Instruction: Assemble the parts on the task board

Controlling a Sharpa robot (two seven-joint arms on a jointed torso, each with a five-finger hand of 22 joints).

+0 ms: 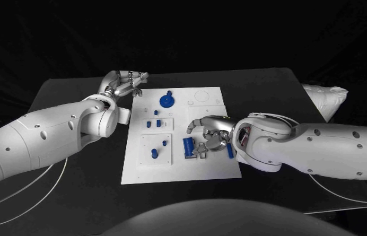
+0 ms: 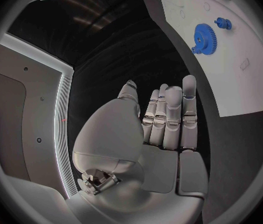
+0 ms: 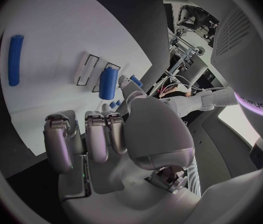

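Two hands, one task board (image 1: 177, 164) of blue parts.
I log left hand (image 1: 124, 83) off the board's far corner, fingers straight, empty; right hand (image 1: 209, 133) curled over it, blue cylinder (image 1: 187, 147) beside its fingertips, grip unclear.

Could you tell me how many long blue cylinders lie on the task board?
2: thick cylinder beside the right hand's fingers, thin cylinder at the board's right edge; more may be hidden.

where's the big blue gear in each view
Head view: blue gear lies on the task board's far end, near the left robot hand.
Left wrist view: gear beyond that hand's fingertips.
Right wrist view: not in it.
Shared landmark: the white task board.
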